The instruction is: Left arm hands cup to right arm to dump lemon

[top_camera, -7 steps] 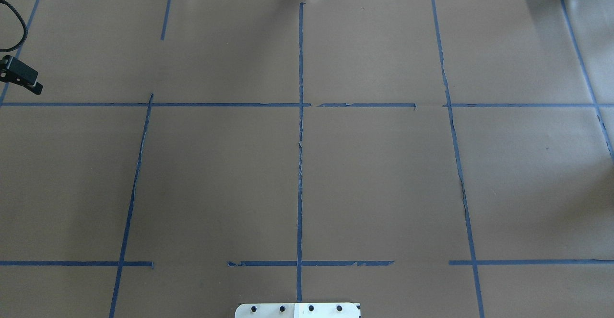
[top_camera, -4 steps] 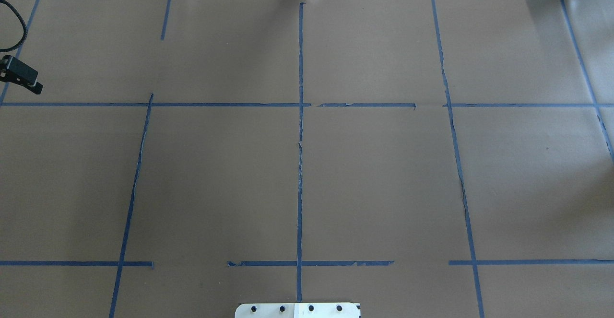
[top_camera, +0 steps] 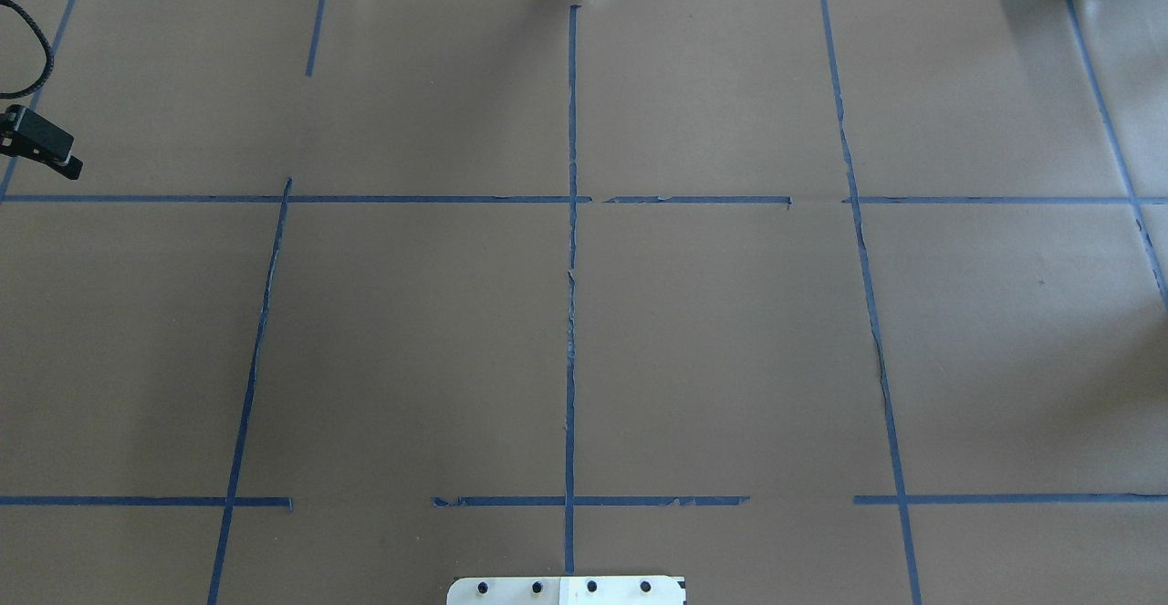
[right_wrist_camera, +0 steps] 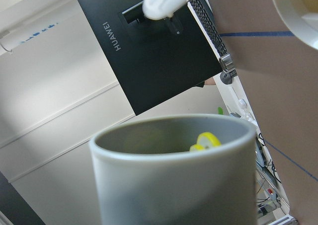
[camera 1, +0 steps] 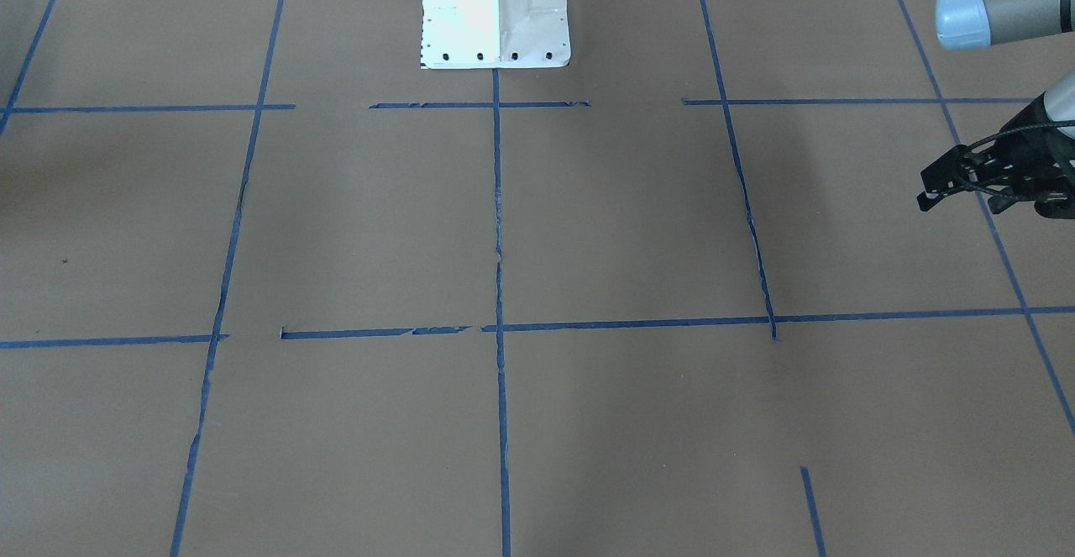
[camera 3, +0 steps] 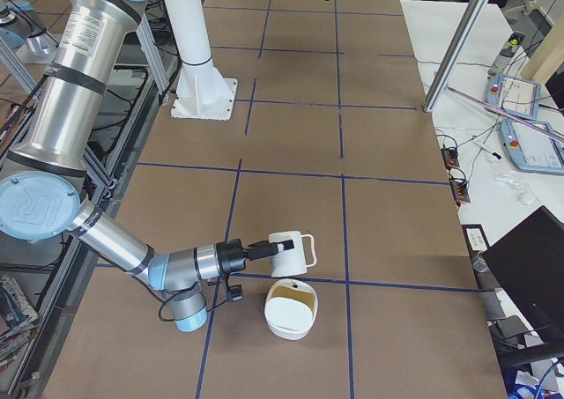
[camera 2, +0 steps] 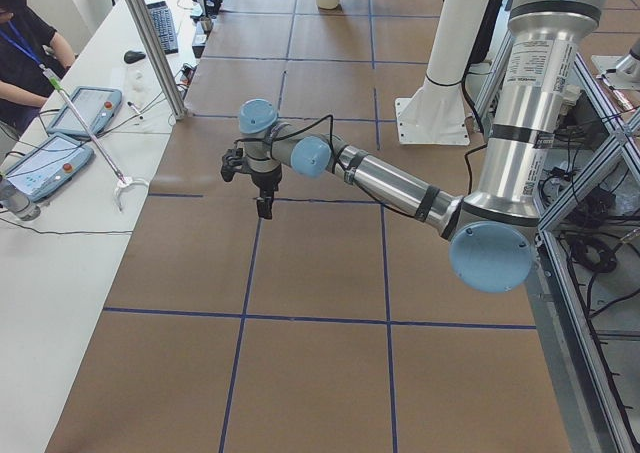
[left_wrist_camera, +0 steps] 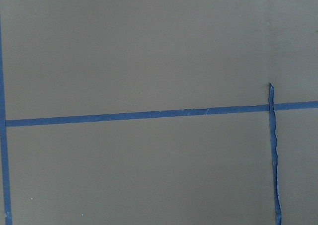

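Note:
In the exterior right view the right gripper (camera 3: 270, 249) is holding the white cup (camera 3: 293, 254), which is well above the table beside a white bowl (camera 3: 291, 309). The right wrist view has the cup (right_wrist_camera: 174, 185) close up, grey inside, with the yellow lemon (right_wrist_camera: 204, 141) in it and the bowl's rim (right_wrist_camera: 297, 10) at top right. My left gripper (camera 1: 934, 189) is empty and open at the table's left end. It also shows in the overhead view (top_camera: 38, 142) and the exterior left view (camera 2: 262, 201).
The white robot base (camera 1: 495, 11) stands at the table's near-robot edge. A black HUAWEI monitor (right_wrist_camera: 149, 51) and side tables with tablets (camera 2: 85, 108) flank the table. An operator (camera 2: 25, 43) sits at the left end. Blue tape lines (top_camera: 572, 249) cross the brown table cover.

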Tool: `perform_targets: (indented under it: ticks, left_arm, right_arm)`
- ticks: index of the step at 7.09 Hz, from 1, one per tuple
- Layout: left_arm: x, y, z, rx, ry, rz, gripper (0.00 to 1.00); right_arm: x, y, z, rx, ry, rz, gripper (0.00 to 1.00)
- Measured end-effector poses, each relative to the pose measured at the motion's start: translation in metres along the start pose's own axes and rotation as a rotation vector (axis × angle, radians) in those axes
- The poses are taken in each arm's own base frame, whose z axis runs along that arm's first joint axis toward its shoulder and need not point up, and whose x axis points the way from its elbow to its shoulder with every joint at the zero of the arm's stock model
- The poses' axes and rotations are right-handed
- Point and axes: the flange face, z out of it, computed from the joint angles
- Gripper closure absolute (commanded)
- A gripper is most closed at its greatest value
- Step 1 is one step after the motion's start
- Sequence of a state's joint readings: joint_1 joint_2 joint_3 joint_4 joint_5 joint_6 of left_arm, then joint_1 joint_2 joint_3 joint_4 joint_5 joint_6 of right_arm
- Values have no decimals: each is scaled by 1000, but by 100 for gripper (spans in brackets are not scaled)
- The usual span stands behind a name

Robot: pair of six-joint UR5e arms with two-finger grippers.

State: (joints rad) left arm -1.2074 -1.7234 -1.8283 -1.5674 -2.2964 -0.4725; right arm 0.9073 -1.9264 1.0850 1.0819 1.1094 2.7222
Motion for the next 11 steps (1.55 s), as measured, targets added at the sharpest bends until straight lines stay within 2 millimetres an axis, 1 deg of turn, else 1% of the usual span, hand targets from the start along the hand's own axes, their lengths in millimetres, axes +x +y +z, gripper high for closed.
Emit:
perform_targets:
  ticks: [1, 3, 6, 8, 11]
  left_arm:
    - [0, 0, 0, 1, 0, 1, 0]
    - [1, -1, -1, 1, 1, 2, 0]
    - [2, -1, -1, 2, 1, 2, 0]
    - [2, -1, -1, 2, 1, 2, 0]
    - [2, -1, -1, 2, 1, 2, 0]
  right_arm:
    - [-4, -5, -9, -7, -15, 38, 96]
    - [-8, -8, -14, -9, -40, 103, 96]
    - [-8, -9, -12, -11, -64, 152, 96]
    - [-6, -7, -5, -20, -73, 182, 96]
    - [-5, -7, -1, -25, -78, 197, 95]
